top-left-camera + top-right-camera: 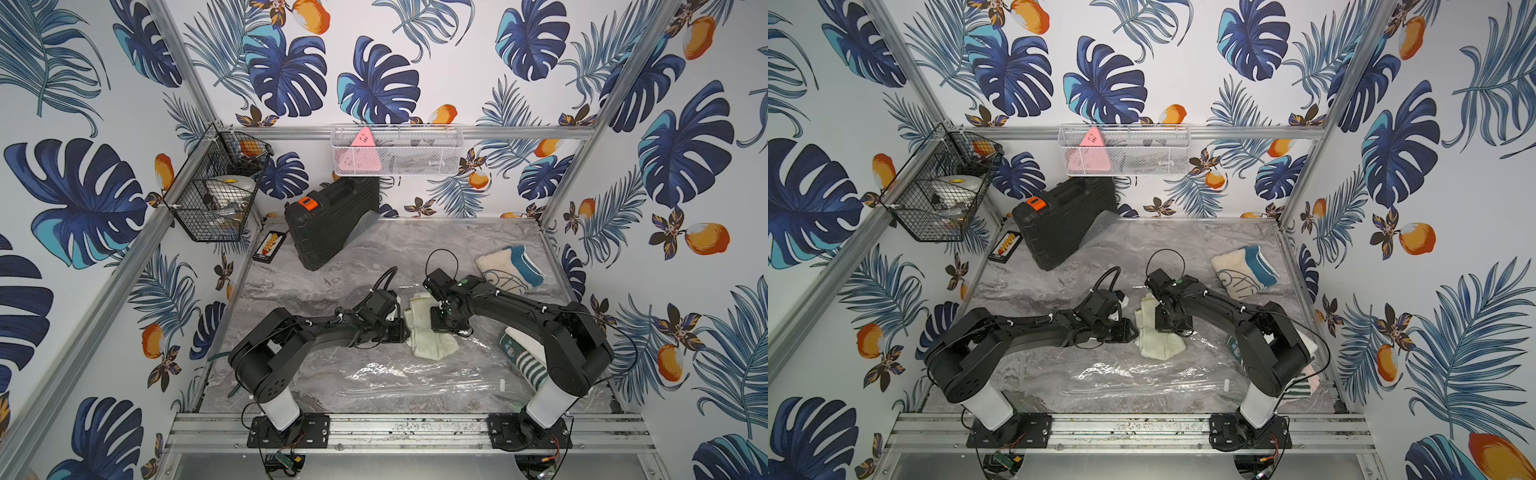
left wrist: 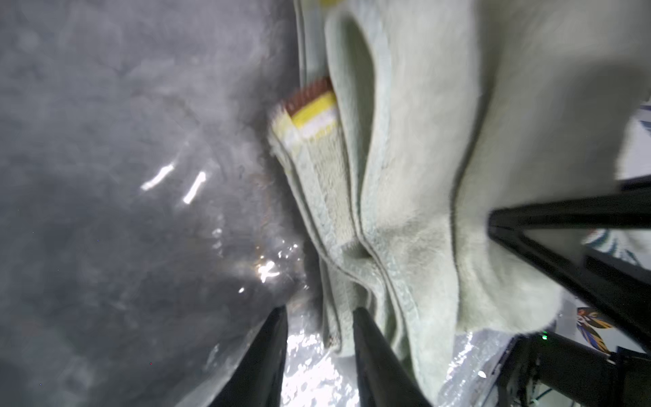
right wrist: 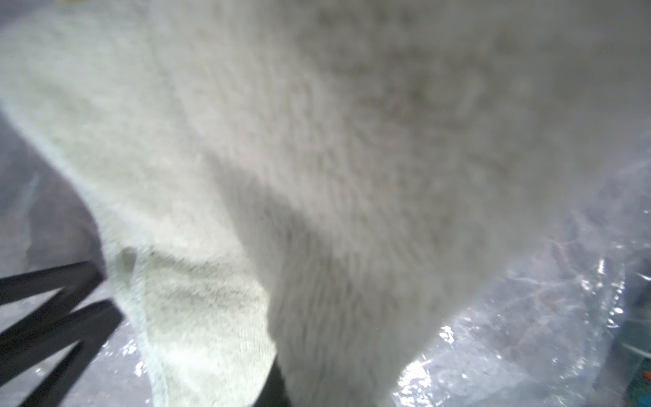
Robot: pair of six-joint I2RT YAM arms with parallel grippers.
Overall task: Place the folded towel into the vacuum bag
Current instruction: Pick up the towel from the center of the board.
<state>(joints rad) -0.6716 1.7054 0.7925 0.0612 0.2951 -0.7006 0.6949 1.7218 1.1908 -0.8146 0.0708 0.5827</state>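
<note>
Folded towel [image 1: 428, 328] is cream and bunched between the two arms at the far edge of the vacuum bag [image 1: 415, 380], which lies flat and glossy on the table [image 1: 299, 286]. We see the towel over the plastic, not inside it. Right gripper [image 1: 436, 321] reads as closed on the towel's upper layers — its wrist view is filled with pile hanging right at the lens. Left gripper [image 2: 318, 312] has its jaws apart. One finger [image 2: 373, 352] sits against the towel's lower folds and the other is on the bag side. A gap of shiny film shows between them, and nothing is pinched that we can see.

Risks, as we judge them:
- The layers are splaying, so a one-sided hold could let the fold open and the loose end drag outside the mouth.
- We cannot tell where the bag's opening is — if the left jaws close on towel instead of film, the mouth won't lift and the towel just slides over the top.
- The slick plastic may also skid with the push.
</note>
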